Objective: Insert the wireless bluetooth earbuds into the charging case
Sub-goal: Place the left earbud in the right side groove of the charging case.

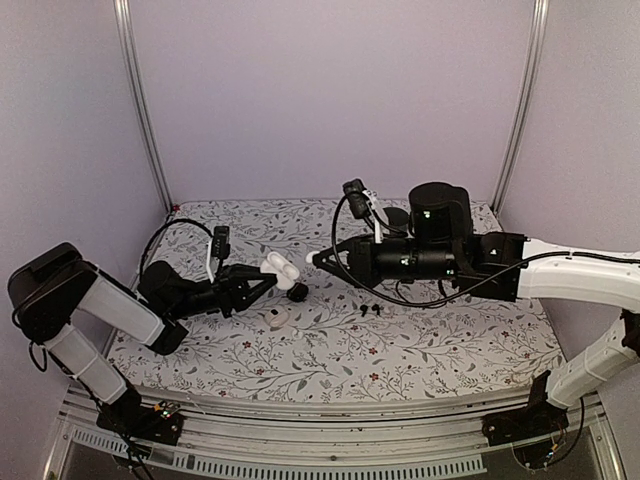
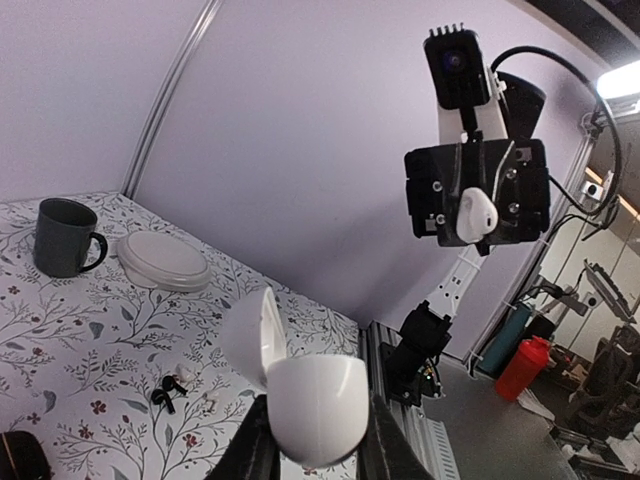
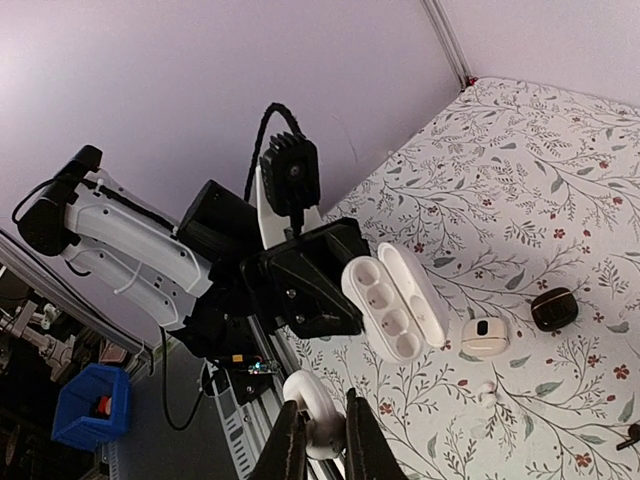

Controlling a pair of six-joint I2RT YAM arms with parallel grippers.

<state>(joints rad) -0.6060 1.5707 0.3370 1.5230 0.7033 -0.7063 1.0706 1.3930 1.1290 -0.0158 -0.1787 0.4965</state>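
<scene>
You'll see a dark mug (image 2: 65,237) just beside a white lidded dish (image 2: 163,262) at back right, on the floral cloth (image 2: 60,335).

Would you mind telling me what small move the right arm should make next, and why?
Probably ease the right gripper forward so its pinched white plastic earbud reaches an empty-looking socket of the open white pebble-shaped charging case. The left gripper holds that case with sockets facing the earbud, a gap between them.

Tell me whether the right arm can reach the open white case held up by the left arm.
Probably yes: the right claw, shut on a white earbud, faces the white case and its open sockets, with nothing between them.
</scene>
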